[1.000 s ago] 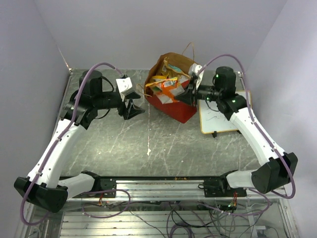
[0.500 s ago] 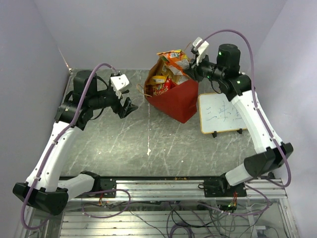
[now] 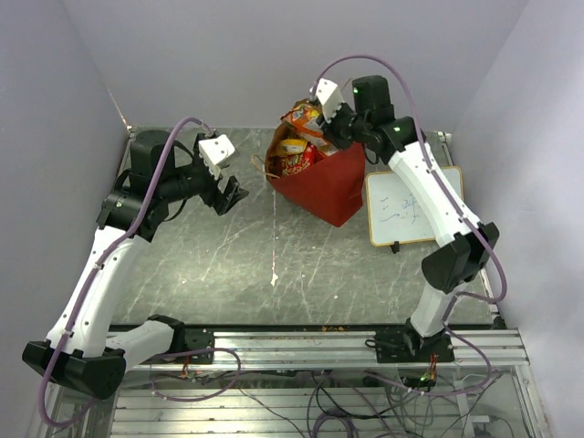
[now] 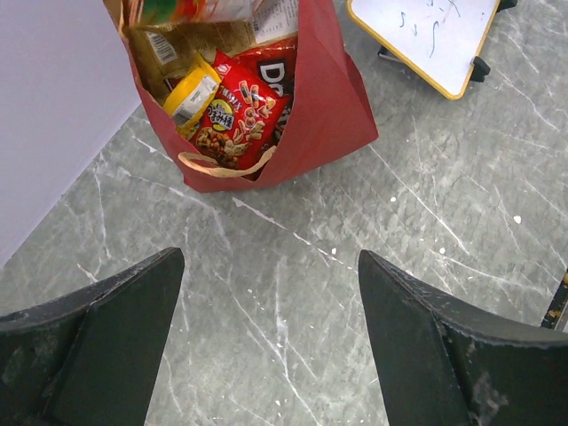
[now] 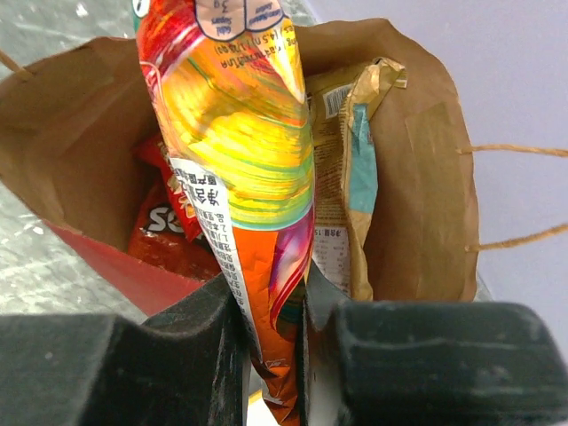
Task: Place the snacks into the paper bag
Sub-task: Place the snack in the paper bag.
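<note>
The red paper bag (image 3: 328, 187) stands upright at the back middle of the table, its kraft-brown inside (image 5: 417, 160) open. My right gripper (image 3: 321, 121) is shut on an orange-yellow chip bag (image 5: 244, 151) and holds it over the bag's mouth. Inside lie a red packet (image 5: 164, 226) and a kraft-brown pouch (image 5: 342, 169). In the left wrist view the bag (image 4: 324, 106) holds a red snack pack (image 4: 235, 111) and a yellow pack (image 4: 191, 96). My left gripper (image 3: 233, 196) is open and empty above the table, left of the bag.
A wood-framed whiteboard (image 3: 406, 208) stands on the table just right of the bag, also in the left wrist view (image 4: 426, 31). The purple back wall is close behind the bag. Twisted handles (image 5: 519, 195) stick out from the bag's rim.
My right gripper has moved the orange-yellow chip bag toward the back over the bag's mouth. My left gripper has drawn back slightly to the left.
</note>
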### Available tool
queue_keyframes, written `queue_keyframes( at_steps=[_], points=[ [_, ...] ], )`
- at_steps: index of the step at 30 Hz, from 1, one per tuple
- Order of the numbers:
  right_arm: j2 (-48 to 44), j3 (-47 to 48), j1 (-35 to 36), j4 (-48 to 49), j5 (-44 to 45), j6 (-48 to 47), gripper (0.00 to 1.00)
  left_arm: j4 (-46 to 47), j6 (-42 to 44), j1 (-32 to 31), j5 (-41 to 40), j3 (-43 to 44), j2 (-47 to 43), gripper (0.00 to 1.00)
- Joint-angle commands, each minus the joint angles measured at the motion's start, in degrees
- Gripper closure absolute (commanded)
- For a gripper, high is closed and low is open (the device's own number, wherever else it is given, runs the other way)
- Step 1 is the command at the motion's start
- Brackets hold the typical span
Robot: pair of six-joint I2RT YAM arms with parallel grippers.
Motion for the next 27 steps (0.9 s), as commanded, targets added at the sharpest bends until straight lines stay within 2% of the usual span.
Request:
queue_keyframes(
  at_steps=[1,12,27],
  points=[
    [4.9,6.4,1.8,-3.2,6.6,-4.9,0.95,0.3,0.6,0.5,-0.9,0.5,-1.1,0.10],
    [10.3,6.1,6.6,-2.3,21.5,-10.2,0.93,0.3,0.6,0.8,-0.6,0.1,-1.7,0.10],
    [13.1,3.7,8.2,3.9,32.6,-11.6,0.88,0.6,0.9,1.0,0.0,-0.4,-1.3,0.10]
  ],
)
